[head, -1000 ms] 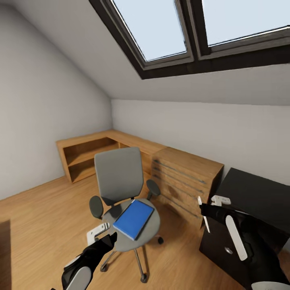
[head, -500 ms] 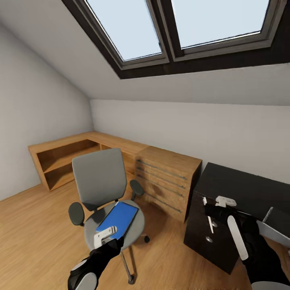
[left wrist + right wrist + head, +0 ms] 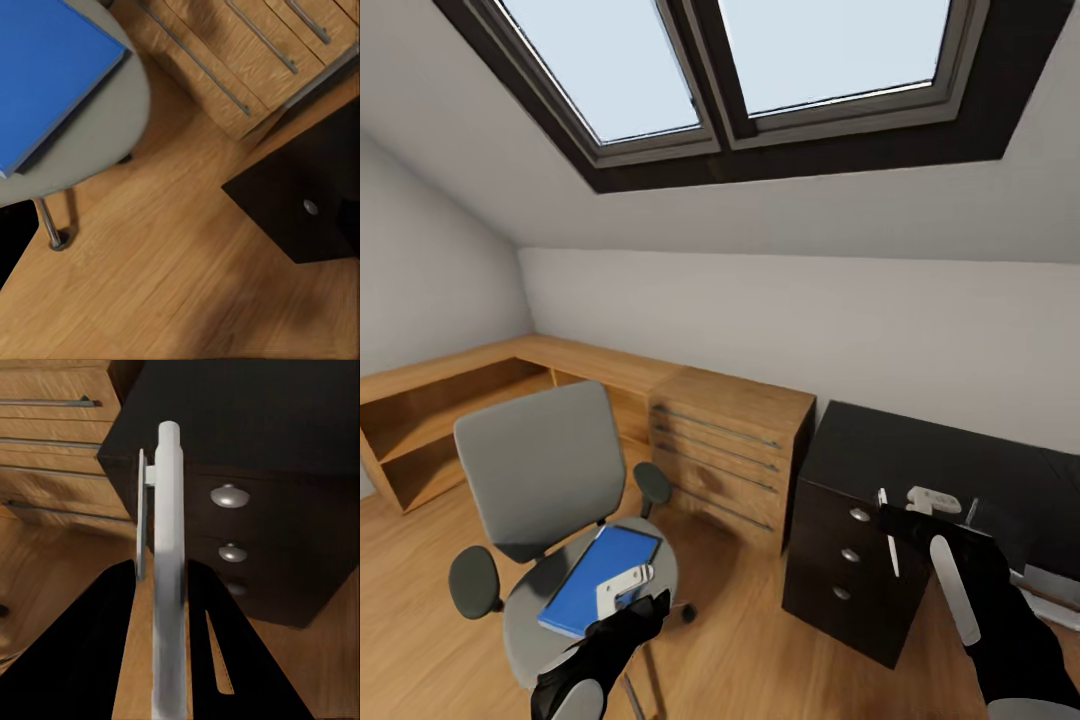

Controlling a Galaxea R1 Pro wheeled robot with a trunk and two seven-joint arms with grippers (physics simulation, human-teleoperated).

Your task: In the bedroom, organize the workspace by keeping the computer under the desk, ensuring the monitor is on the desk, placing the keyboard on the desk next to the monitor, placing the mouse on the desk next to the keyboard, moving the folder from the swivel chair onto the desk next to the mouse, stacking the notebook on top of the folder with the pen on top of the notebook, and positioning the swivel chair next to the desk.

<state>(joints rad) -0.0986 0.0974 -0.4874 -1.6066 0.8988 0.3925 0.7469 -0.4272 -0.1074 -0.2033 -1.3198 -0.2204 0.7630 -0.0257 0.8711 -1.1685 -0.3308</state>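
Nearest, my right gripper (image 3: 890, 520) holds the pen (image 3: 168, 577): in the right wrist view the white stick runs straight up between the fingers, clamped, tip aimed at the black drawer unit with its round knobs (image 3: 230, 496). My left gripper (image 3: 628, 590) hangs low over the front of the chair (image 3: 540, 470) seat; how far its fingers are spread I cannot tell, and the left wrist view gives just a corner of the folder (image 3: 45, 71) on the grey seat, with the wooden floor and a chair leg below. The whole head view has swung right across the last second: chair and folder (image 3: 598, 575) have slid toward the left edge, the wooden chest (image 3: 725, 450) has come to the middle, and more of the desk (image 3: 920, 460) top is in sight, so I read this as the base or head turning, not the furniture moving. The arms keep much the same place in the picture. My judgement: I am turning toward the desk with the pen in hand, while the folder lies on the chair seat, not yet moved, so the pen has no stack to go on. At far right a pale grey edge shows on the desk, too cut off to name. Beyond, the wall shelf, slanted ceiling and skylights.
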